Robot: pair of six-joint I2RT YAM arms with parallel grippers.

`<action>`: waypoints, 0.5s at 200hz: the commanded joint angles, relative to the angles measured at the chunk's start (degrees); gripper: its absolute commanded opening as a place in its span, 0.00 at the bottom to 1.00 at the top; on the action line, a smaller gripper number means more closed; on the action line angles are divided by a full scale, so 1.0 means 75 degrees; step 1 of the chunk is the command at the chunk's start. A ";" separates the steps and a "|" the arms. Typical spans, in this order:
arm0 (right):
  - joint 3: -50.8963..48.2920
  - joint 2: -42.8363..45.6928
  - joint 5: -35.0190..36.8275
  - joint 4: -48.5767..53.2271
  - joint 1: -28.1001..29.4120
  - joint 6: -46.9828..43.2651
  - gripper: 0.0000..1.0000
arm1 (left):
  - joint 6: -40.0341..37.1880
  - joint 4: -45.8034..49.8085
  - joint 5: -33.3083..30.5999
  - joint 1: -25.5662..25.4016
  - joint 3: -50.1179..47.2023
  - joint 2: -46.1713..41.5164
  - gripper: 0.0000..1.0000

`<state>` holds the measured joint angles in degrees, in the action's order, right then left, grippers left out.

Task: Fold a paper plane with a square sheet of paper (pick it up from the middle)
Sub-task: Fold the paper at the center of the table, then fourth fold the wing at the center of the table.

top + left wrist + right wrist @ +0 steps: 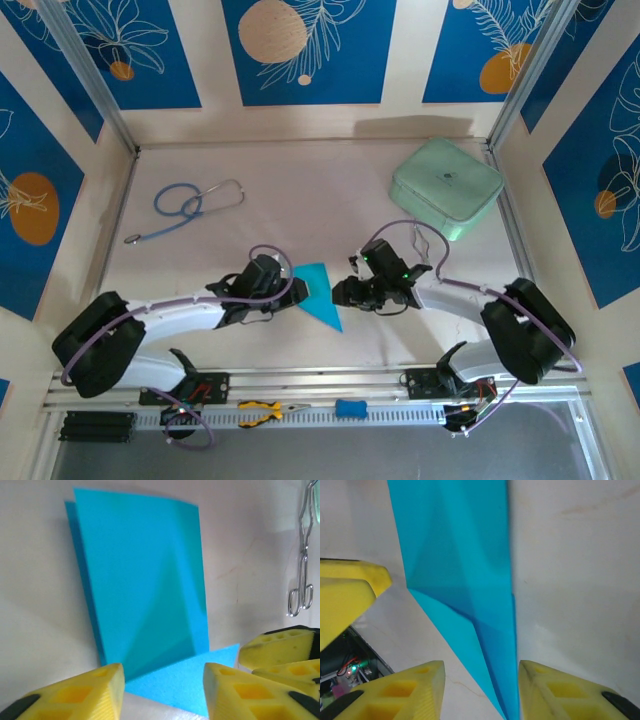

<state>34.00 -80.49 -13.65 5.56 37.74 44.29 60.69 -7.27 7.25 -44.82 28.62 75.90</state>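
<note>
At the near edge of the worktop [330,215] runs a metal rail [400,380]. On it, at 6 o'clock, lie yellow-handled pliers [265,410] and a small blue block [350,408]. The two black arm bases sit at each end of the rail.

A bit further in, both arms reach to the middle. The left end effector [162,685] has its yellow fingers [90,690] apart, and a corner of the sheet of paper [318,292] lies on the worktop between them. The right end effector [480,680] also has its fingers apart, and the thin pointed tip of the paper runs between them. Neither one grips the paper.

The bright blue paper is folded, with creases in it. It lies in the middle of the worktop, between the two end effectors, and its sharp point aims at 5 o'clock.

The worktop is pale and smooth, with a few faint marks.

Further back, at 10 o'clock from the paper, lies a stethoscope [185,205] with a blue tube. At 2 o'clock sits a mint-green case [446,187], close to the back corner.

All around stand cream walls [400,60] with big blue panels [308,50]. The panels have white leaf drawings and orange circles. Metal posts [85,70] stand in the back corners.
</note>
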 commanded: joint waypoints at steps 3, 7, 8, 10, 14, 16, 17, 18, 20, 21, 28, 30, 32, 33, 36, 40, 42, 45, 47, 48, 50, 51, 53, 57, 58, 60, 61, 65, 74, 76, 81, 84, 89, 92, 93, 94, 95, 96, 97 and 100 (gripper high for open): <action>0.0482 -0.0540 -0.0484 -0.0112 -0.0041 -0.0435 0.44 | -0.0392 -0.0046 0.0754 0.0448 -0.0261 0.0030 0.49; 0.0548 -0.0635 -0.0516 -0.0117 -0.0039 -0.0466 0.44 | -0.0409 -0.0087 0.0844 0.0498 -0.0250 0.0067 0.49; 0.0556 -0.0653 -0.0520 -0.0113 -0.0033 -0.0473 0.44 | -0.0412 -0.0092 0.0865 0.0512 -0.0252 0.0083 0.49; 0.0577 -0.0701 -0.0523 -0.0110 -0.0038 -0.0487 0.44 | -0.0409 -0.0096 0.0901 0.0532 -0.0242 0.0104 0.49; 0.0624 -0.0778 -0.0524 -0.0099 -0.0036 -0.0502 0.44 | -0.0415 -0.0127 0.0949 0.0558 -0.0233 0.0142 0.50; 0.0650 -0.0809 -0.0530 -0.0098 -0.0039 -0.0503 0.44 | -0.0424 -0.0131 0.0986 0.0575 -0.0231 0.0159 0.50; 0.0654 -0.0828 -0.0527 -0.0103 -0.0039 -0.0503 0.44 | -0.0426 -0.0149 0.1006 0.0580 -0.0225 0.0170 0.50; 0.0662 -0.0849 -0.0525 -0.0106 -0.0039 -0.0509 0.44 | -0.0427 -0.0164 0.1022 0.0588 -0.0228 0.0181 0.50; 0.0668 -0.0885 -0.0524 -0.0117 -0.0045 -0.0514 0.44 | -0.0427 -0.0179 0.1049 0.0595 -0.0218 0.0208 0.50; 0.0675 -0.0895 -0.0530 -0.0113 -0.0048 -0.0514 0.44 | -0.0421 -0.0191 0.1067 0.0602 -0.0212 0.0218 0.50; 0.0709 -0.0987 -0.0552 -0.0141 -0.0047 -0.0515 0.43 | -0.0410 -0.0229 0.1166 0.0663 -0.0195 0.0297 0.50; 0.0715 -0.1005 -0.0563 -0.0149 -0.0050 -0.0515 0.42 | -0.0397 -0.0250 0.1190 0.0678 -0.0195 0.0312 0.50; 0.0731 -0.1024 -0.0569 -0.0163 -0.0048 -0.0515 0.42 | -0.0399 -0.0279 0.1214 0.0687 -0.0186 0.0328 0.50; 0.0736 -0.1029 -0.0576 -0.0165 -0.0049 -0.0515 0.42 | -0.0390 -0.0294 0.1225 0.0689 -0.0191 0.0337 0.50; 0.0744 -0.1055 -0.0583 -0.0163 -0.0051 -0.0515 0.42 | -0.0385 -0.0334 0.1255 0.0696 -0.0189 0.0360 0.50; 0.0755 -0.1067 -0.0583 -0.0164 -0.0052 -0.0515 0.41 | -0.0370 -0.0404 0.1293 0.0714 -0.0203 0.0393 0.50; 0.0753 -0.1060 -0.0588 -0.0164 -0.0051 -0.0515 0.41 | -0.0354 -0.0438 0.1318 0.0729 -0.0200 0.0407 0.50; 0.0754 -0.1058 -0.0577 -0.0158 -0.0051 -0.0515 0.41 | -0.0330 -0.0502 0.1351 0.0732 -0.0215 0.0432 0.50; 0.0744 -0.1052 -0.0572 -0.0162 -0.0051 -0.0518 0.41 | -0.0318 -0.0541 0.1368 0.0739 -0.0218 0.0446 0.50; 0.0748 -0.1049 -0.0571 -0.0165 -0.0051 -0.0517 0.41 | -0.0308 -0.0577 0.1390 0.0738 -0.0218 0.0454 0.50; 0.0751 -0.1046 -0.0562 -0.0161 -0.0051 -0.0515 0.41 | -0.0301 -0.0630 0.1428 0.0749 -0.0224 0.0466 0.50; 0.0752 -0.1040 -0.0555 -0.0158 -0.0057 -0.0515 0.41 | -0.0294 -0.0657 0.1444 0.0749 -0.0227 0.0476 0.50; 0.0734 -0.1035 -0.0549 -0.0148 -0.0058 -0.0515 0.41 | -0.0283 -0.0709 0.1479 0.0758 -0.0230 0.0498 0.50; 0.0727 -0.1014 -0.0528 -0.0144 -0.0062 -0.0511 0.41 | -0.0261 -0.0812 0.1545 0.0771 -0.0240 0.0536 0.50; 0.0728 -0.1012 -0.0514 -0.0138 -0.0063 -0.0513 0.41 | -0.0256 -0.0824 0.1555 0.0778 -0.0241 0.0546 0.50; 0.0720 -0.1005 -0.0507 -0.0128 -0.0071 -0.0518 0.41 | -0.0247 -0.0865 0.1592 0.0783 -0.0227 0.0571 0.50; 0.0718 -0.1002 -0.0498 -0.0118 -0.0073 -0.0516 0.41 | -0.0243 -0.0874 0.1608 0.0795 -0.0229 0.0581 0.50; 0.0705 -0.0979 -0.0475 -0.0094 -0.0080 -0.0520 0.40 | -0.0231 -0.0938 0.1648 0.0796 -0.0227 0.0617 0.50; 0.0646 -0.0926 -0.0454 -0.0093 -0.0109 -0.0513 0.40 | -0.0193 -0.1020 0.1724 0.0819 -0.0216 0.0704 0.50; 0.0638 -0.0910 -0.0448 -0.0096 -0.0118 -0.0506 0.40 | -0.0193 -0.1031 0.1734 0.0825 -0.0209 0.0710 0.50; 0.0588 -0.0875 -0.0432 -0.0102 -0.0136 -0.0505 0.40 | -0.0184 -0.1035 0.1745 0.0836 -0.0201 0.0756 0.50; 0.0579 -0.0846 -0.0430 -0.0104 -0.0149 -0.0504 0.40 | -0.0185 -0.1036 0.1752 0.0822 -0.0189 0.0770 0.50; 0.0537 -0.0815 -0.0419 -0.0116 -0.0172 -0.0490 0.40 | -0.0180 -0.1024 0.1745 0.0835 -0.0184 0.0789 0.50; 0.0514 -0.0794 -0.0418 -0.0119 -0.0179 -0.0481 0.40 | -0.0177 -0.1013 0.1752 0.0838 -0.0166 0.0806 0.50; 0.0516 -0.0797 -0.0418 -0.0114 -0.0179 -0.0481 0.40 | -0.0173 -0.1006 0.1746 0.0840 -0.0169 0.0810 0.50; 0.0517 -0.0786 -0.0418 -0.0111 -0.0186 -0.0480 0.40 | -0.0171 -0.1003 0.1744 0.0836 -0.0170 0.0818 0.50; 0.0511 -0.0775 -0.0418 -0.0116 -0.0189 -0.0474 0.40 | -0.0165 -0.0996 0.1736 0.0839 -0.0171 0.0822 0.50; 0.0503 -0.0770 -0.0418 -0.0112 -0.0196 -0.0471 0.40 | -0.0161 -0.0986 0.1733 0.0835 -0.0165 0.0818 0.50; 0.0499 -0.0761 -0.0418 -0.0116 -0.0200 -0.0470 0.40 | -0.0165 -0.0981 0.1725 0.0833 -0.0163 0.0822 0.50; 0.0479 -0.0745 -0.0418 -0.0114 -0.0203 -0.0468 0.40 | -0.0163 -0.0945 0.1701 0.0849 -0.0154 0.0825 0.50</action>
<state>38.50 -87.90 -15.90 4.10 36.93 41.36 59.51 -12.73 18.00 -39.22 27.35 81.12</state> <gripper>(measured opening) 0.399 0.496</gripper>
